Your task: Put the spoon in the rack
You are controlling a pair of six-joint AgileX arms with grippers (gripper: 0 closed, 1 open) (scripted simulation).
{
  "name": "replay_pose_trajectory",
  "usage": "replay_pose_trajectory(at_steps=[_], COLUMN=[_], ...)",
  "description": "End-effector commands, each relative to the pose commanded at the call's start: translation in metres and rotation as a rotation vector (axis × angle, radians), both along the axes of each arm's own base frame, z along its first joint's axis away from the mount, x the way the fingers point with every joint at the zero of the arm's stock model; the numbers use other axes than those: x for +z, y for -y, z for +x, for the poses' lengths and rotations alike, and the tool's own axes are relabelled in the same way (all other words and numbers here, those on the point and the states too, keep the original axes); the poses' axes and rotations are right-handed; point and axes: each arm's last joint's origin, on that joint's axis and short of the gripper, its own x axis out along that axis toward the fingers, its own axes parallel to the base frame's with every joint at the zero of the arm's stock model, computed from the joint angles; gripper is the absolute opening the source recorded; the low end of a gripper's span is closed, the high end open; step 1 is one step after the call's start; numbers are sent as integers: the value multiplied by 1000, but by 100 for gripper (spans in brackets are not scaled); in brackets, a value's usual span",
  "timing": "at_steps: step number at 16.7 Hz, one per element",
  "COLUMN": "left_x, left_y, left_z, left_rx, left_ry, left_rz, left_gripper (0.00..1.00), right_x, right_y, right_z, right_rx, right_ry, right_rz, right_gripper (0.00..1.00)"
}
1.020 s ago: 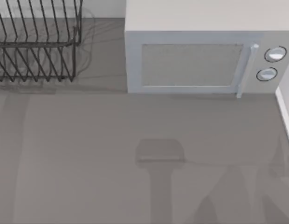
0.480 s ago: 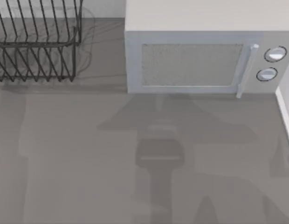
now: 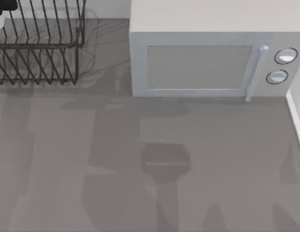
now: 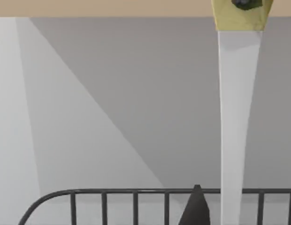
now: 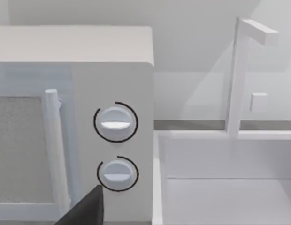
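The left tool is hovering over the far left end of the rack, its dark tip poking up just above the rack's top rail in the left wrist view. Whether it is spread apart or clamped together cannot be told. The spoon is running just beside that tip, crossing the rail, with its white handle pointing away from the rack and its yellow knob at the far end. The right tool is sitting well apart from the rack, facing the two round dials of the microwave; its opening cannot be told either. The microwave is standing on the table, just beside the rack.
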Motion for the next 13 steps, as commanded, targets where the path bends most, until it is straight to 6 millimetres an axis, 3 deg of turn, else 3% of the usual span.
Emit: replay_pose_trajectory(at_steps=[5, 13], left_x=[-3, -3], left_y=[0, 0], left_z=[0, 0], left_rx=[0, 0], left_ry=[-2, -2], left_rz=[0, 0], left_gripper=[0, 60], right_x=[0, 0], right_y=[0, 0], right_z=[0, 0], right_rx=[0, 0], right_ry=[0, 0], right_rz=[0, 0], right_gripper=[100, 100])
